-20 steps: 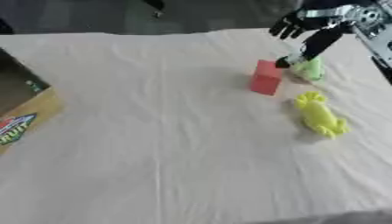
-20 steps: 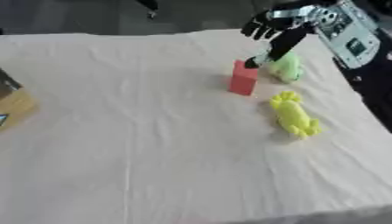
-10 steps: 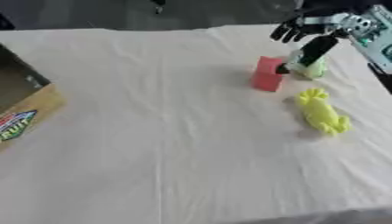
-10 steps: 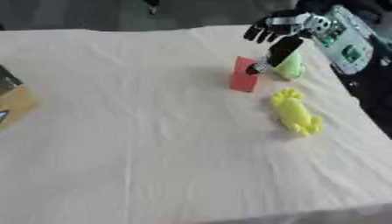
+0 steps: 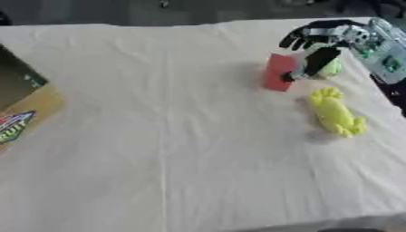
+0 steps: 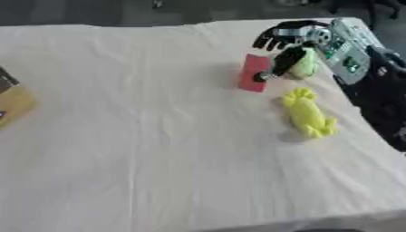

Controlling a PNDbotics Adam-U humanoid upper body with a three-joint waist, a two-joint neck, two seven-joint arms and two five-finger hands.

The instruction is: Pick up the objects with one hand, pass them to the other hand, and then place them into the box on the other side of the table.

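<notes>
Compared with a second ago, the right hand (image 6: pixel 287 43) has dropped lower over the small pale-green rounded toy (image 6: pixel 304 65), fingers curled and thumb at the red block. Table's covered in a wrinkly cream cloth (image 5: pixel 174 136). Red block (image 5: pixel 279 72) stands beside it; the yellow lumpy toy (image 5: pixel 336 113) lies nearer, cardboard box (image 5: pixel 24 113) far left.

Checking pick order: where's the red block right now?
The red block stands far right on the table, just left of the right hand and a pale green object, with the yellow toy nearer the camera.
</notes>
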